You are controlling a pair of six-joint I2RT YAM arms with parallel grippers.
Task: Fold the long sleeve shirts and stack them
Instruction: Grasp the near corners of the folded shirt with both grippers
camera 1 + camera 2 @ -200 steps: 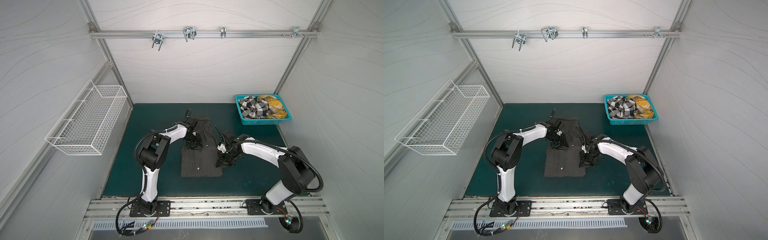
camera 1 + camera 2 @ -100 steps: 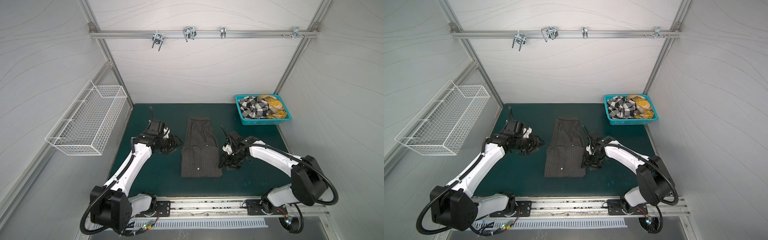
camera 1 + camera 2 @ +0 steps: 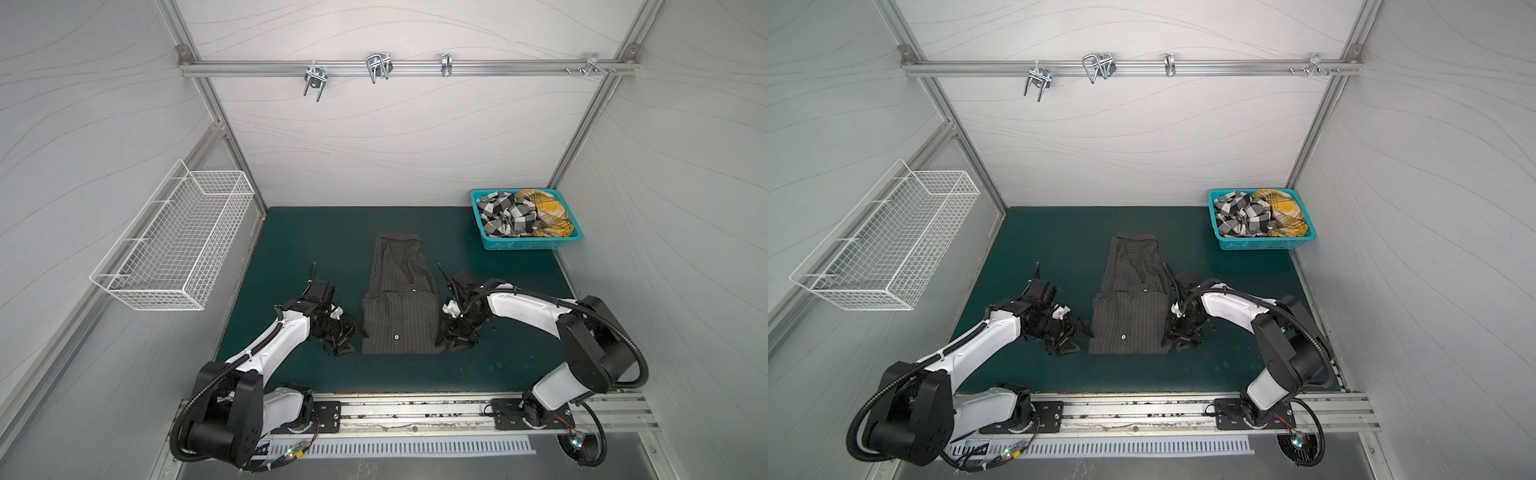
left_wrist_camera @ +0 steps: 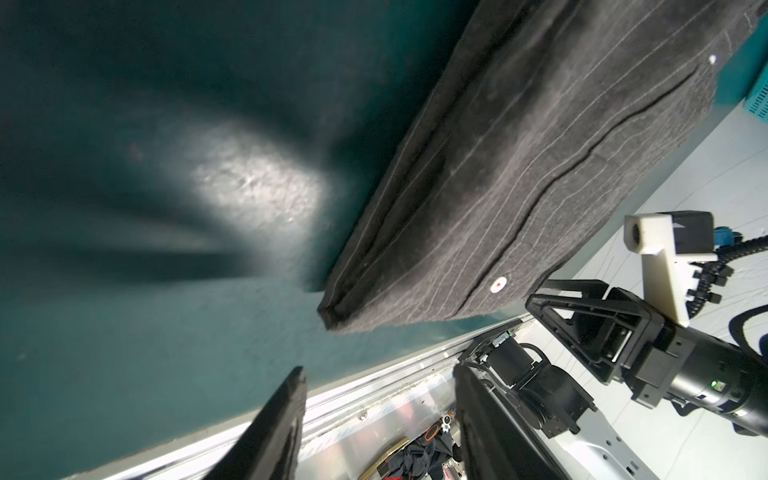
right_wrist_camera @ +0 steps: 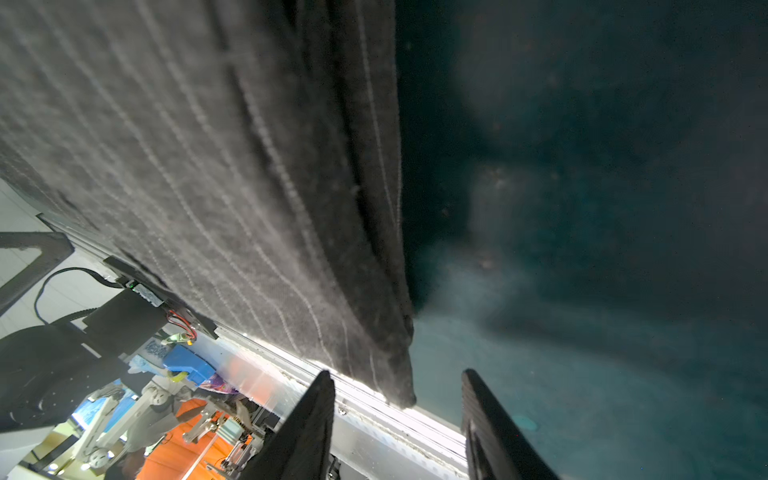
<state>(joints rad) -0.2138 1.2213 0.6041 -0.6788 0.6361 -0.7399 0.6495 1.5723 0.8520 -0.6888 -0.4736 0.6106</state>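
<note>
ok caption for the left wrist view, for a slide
Open left hand beside a corner of the folded grey pinstripe shirt on the green mat

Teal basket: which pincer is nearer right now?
Right. The right pincer is at the pinstriped shirt right edge, on the side of the teal basket. The left pincer is off the shirt's left edge, farther away.
</note>
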